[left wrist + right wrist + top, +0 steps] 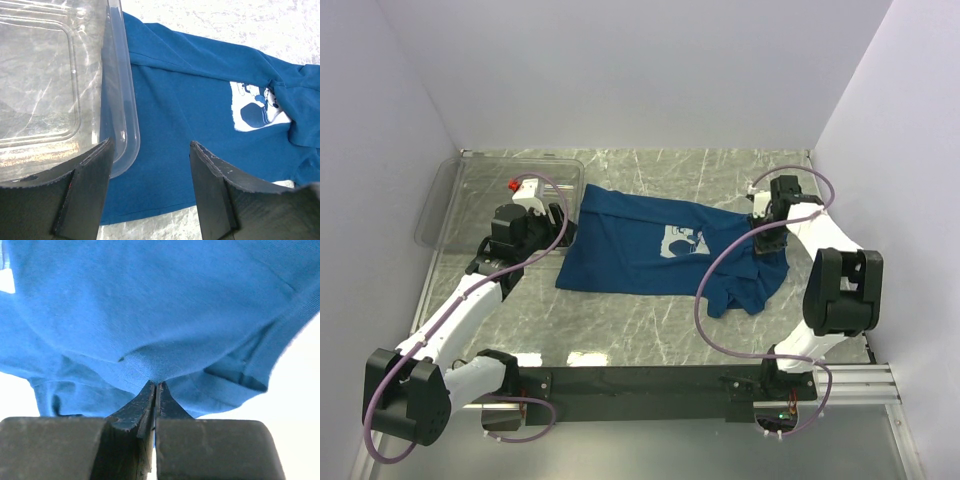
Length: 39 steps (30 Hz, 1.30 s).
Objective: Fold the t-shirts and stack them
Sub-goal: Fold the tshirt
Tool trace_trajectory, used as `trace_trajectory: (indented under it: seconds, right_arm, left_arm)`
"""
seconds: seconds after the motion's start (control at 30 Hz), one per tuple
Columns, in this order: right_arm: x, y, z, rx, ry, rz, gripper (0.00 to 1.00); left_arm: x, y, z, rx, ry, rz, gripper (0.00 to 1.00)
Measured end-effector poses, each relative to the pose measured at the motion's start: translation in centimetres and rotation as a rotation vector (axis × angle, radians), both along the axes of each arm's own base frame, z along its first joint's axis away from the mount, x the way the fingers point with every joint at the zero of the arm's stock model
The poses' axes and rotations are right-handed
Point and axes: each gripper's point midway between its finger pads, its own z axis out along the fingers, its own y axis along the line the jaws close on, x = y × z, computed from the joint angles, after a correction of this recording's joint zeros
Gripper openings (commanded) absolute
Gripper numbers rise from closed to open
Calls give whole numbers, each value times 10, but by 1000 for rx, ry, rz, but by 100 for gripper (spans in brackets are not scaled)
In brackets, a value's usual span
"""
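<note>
Setting: pale-walled enclosure with a grey marbled counter (650, 320); both arm bases sit at its near edge.
Task item: one dark blue t-shirt (620, 250), mid-counter, print side up. Its left part lies flat and its right part is bunched toward the right arm.
Print: pale square print (685, 242) on the chest, partly creased.
Bin: clear plastic bin (460, 200), far left. Its near corner rim overlaps the shirt's left edge in the left wrist view.
Left tool (150, 145): jaws wide apart and holding nothing, poised above the bin corner and the shirt's left edge.
Right tool (156, 387): jaws pressed together on a pinch of shirt fabric, with cloth draping away from the pinch.
Step (judged): spreading the shirt before the first fold; nothing is folded or stacked yet.
Next move (judged): the right tool needs to draw its pinch of cloth to the right, so the shirt lies flat.
</note>
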Motion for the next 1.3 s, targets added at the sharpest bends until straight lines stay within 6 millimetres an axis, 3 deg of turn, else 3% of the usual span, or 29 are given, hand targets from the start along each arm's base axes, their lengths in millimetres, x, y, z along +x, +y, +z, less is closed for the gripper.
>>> trace_trajectory:
  seconds: [0.3, 0.37, 0.47, 0.6, 0.67, 0.77, 0.87, 1.03, 1.13, 1.3]
  right_arm:
    - [-8, -29, 5, -93, -25, -75, 1]
    - [-9, -36, 2, -118, -22, -99, 7]
    - [-10, -43, -1, -142, -15, -119, 31]
    - [-9, -46, -3, -160, -11, -122, 44]
    - [-7, -44, 2, -153, -31, -101, 46]
    - [-6, -30, 18, -112, -85, -19, 46]
    - [-7, 10, 30, -57, -124, 152, 45]
    - [-17, 76, 12, -17, -78, 365, 45]
    - [-20, 85, -6, -36, -24, 374, 45]
    - [-16, 80, -30, -103, 29, 324, 45]
  left_arm:
    - [-1, -2, -1, -5, 4, -12, 67]
    - [-1, -3, -2, -8, 8, -15, 67]
    - [-1, -4, -2, -11, 10, -21, 67]
    - [-1, -4, -2, -10, 11, -22, 67]
    - [-2, -4, -2, -11, 11, -22, 67]
    - [-2, -4, -2, -12, 11, -22, 67]
    - [-2, -5, -2, -16, 12, -25, 67]
    - [-5, -6, -7, -28, 30, -25, 67]
    - [-6, -7, -6, -35, 30, -29, 67]
    - [-11, -8, -8, -51, 33, -31, 67]
